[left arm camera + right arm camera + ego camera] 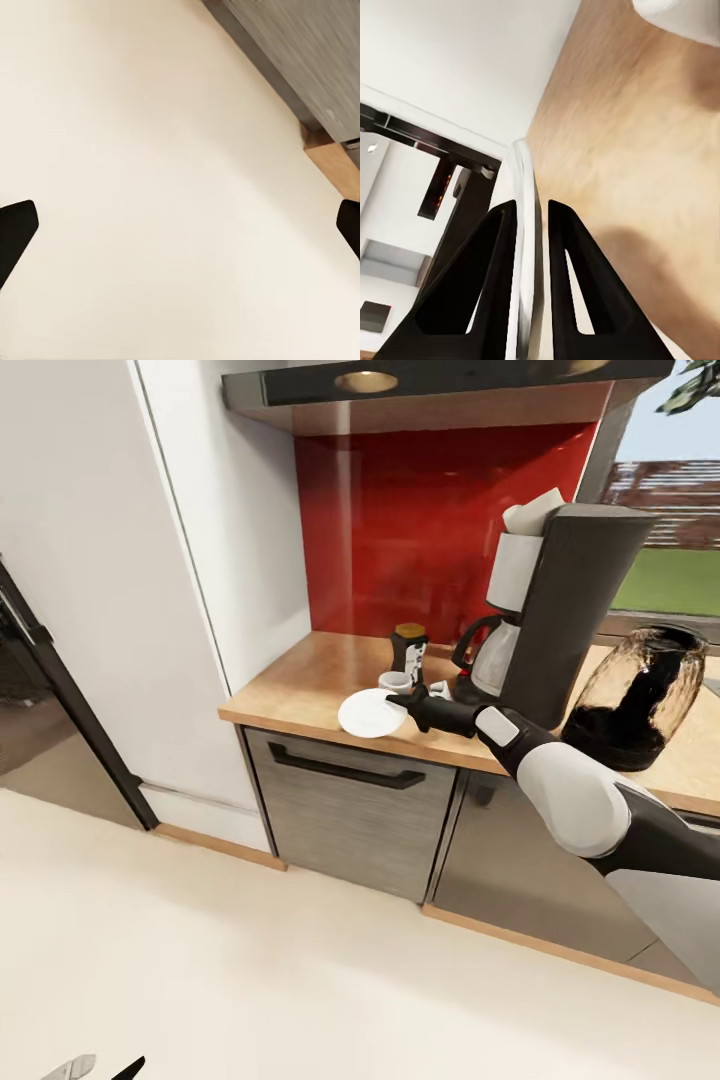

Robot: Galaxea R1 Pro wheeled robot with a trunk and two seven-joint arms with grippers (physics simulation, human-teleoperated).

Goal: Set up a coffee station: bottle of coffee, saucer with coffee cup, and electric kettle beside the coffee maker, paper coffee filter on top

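Saucer (368, 713) rim sits pinched between the two dark fingers of the right tool (405, 702), near the front edge of the wooden surface (300, 675). In the right wrist view the fingers (484, 285) close on the thin white edge of the saucer (526, 225), seen nearly edge-on, so the hold is on the lip alone.

Judged from that, the saucer is light, stiff and glazed, so likely slippery: a rim pinch can let it swing or slide out if tilted, and it would chip if dropped. A level carry and a low, gentle set-down look wise.

Just behind the saucer stands the cup (395, 682), with the coffee bottle (409, 650) behind that. The coffee maker (565, 610) stands to the right, a paper filter (530, 515) on its top, and the kettle (635, 700) is at its far side. The saucer appears already close to the coffee maker; the cup is not yet on it.

The left tool (180, 240) hangs low over the pale floor (150, 150), its fingertips (15, 232) spread wide apart and holding nothing.
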